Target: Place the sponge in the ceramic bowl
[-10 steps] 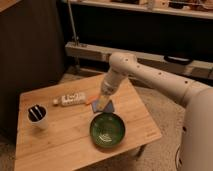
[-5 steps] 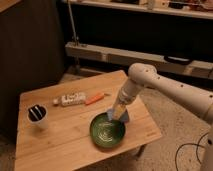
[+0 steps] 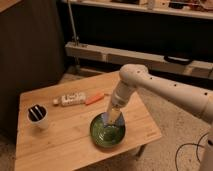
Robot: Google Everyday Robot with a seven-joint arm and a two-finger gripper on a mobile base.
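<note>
The dark green ceramic bowl (image 3: pixel 106 136) sits on the wooden table (image 3: pixel 60 145), toward its front right. My gripper (image 3: pixel 113 117) hangs just over the bowl's far rim, at the end of the white arm coming in from the right. It is starting to let go of the blue-grey sponge (image 3: pixel 106 118), which shows as a small blue patch between the fingers, right above the rim. The gripper hides most of the sponge.
A white cup (image 3: pixel 38 118) with dark sticks stands at the table's left. A pale block (image 3: pixel 70 99) and an orange carrot-like piece (image 3: pixel 95 98) lie at the back middle. A dark cabinet stands on the left, and a low shelf rail (image 3: pixel 150 59) runs behind.
A second ago the gripper was at the sponge beyond the bowl. It has since carried the sponge forward to the bowl's far rim, and is still moving.
</note>
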